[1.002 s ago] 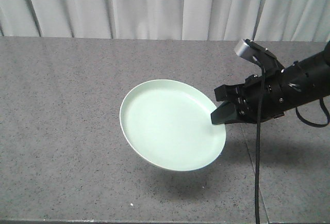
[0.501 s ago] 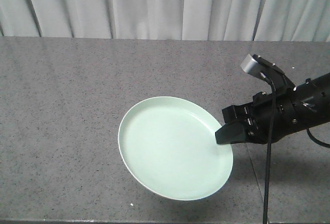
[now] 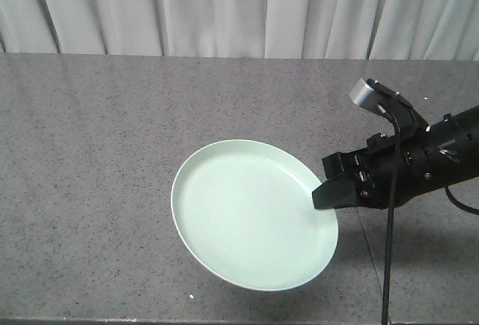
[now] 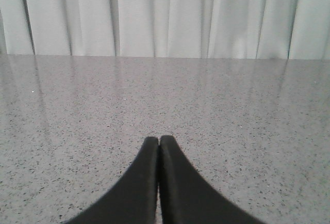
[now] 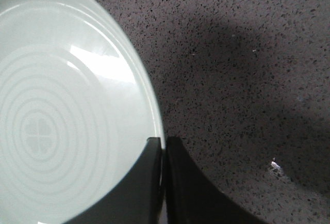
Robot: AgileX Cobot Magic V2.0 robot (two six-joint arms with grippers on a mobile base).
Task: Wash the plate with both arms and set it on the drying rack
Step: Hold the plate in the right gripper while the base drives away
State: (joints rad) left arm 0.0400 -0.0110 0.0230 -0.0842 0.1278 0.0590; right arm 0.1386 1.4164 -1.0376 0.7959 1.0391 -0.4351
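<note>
plate [image 3: 251, 216] | tilted off counter [image 3: 90, 153], rim pinched in right gripper [image 5: 164, 142] | left gripper [image 4: 159, 142] closed, empty

Soft even light, glare on plate [image 5: 67, 105], shadow beneath

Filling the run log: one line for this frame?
right gripper: shut on plate rim, held above countertop | left gripper: shut, empty | drying rack: not in view
</note>
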